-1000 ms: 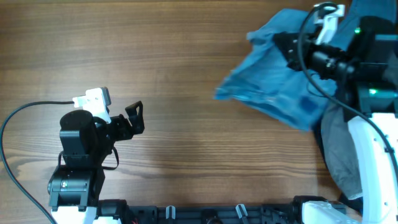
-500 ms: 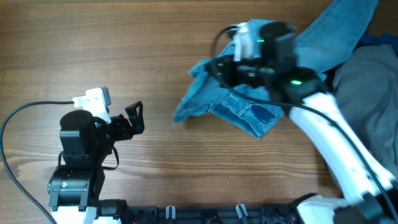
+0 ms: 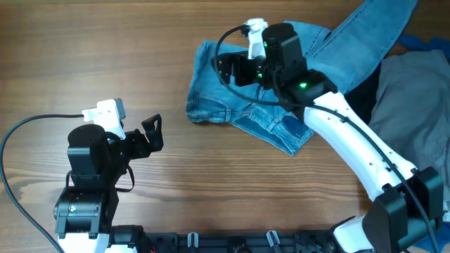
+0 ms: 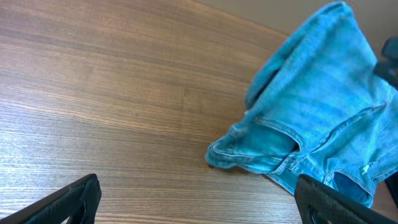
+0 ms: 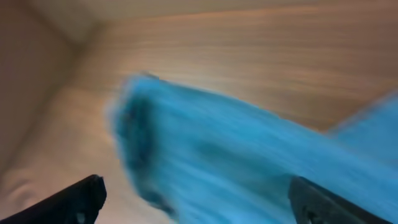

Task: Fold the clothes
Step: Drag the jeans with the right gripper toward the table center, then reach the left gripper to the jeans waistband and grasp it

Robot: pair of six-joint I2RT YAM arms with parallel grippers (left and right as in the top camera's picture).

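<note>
The clothes are one pair of light blue denim jeans (image 3: 242, 105), lying crumpled at the table's middle right, with one leg (image 3: 365, 35) running off to the far right corner. My right gripper (image 3: 226, 69) hovers over their left part, its jaws wide apart. In the right wrist view, which is motion-blurred, the jeans (image 5: 249, 155) show beyond the open right gripper (image 5: 199, 205). My left gripper (image 3: 153, 133) stands open over bare wood, well left of the jeans. In the left wrist view the left gripper (image 4: 199, 208) holds nothing, and the jeans (image 4: 311, 112) lie ahead to the right.
A plain grey garment (image 3: 415, 105) is heaped at the right edge, with black fabric (image 3: 362, 98) beside it and a bit of bright blue fabric (image 3: 422, 43) behind. The left arm's cable (image 3: 28, 126) loops at the left. The table (image 3: 105, 49) is wood.
My right arm swung left from the far right, dragging the jeans onto the middle of the table. Its jaws have now opened. The left arm has not moved.
</note>
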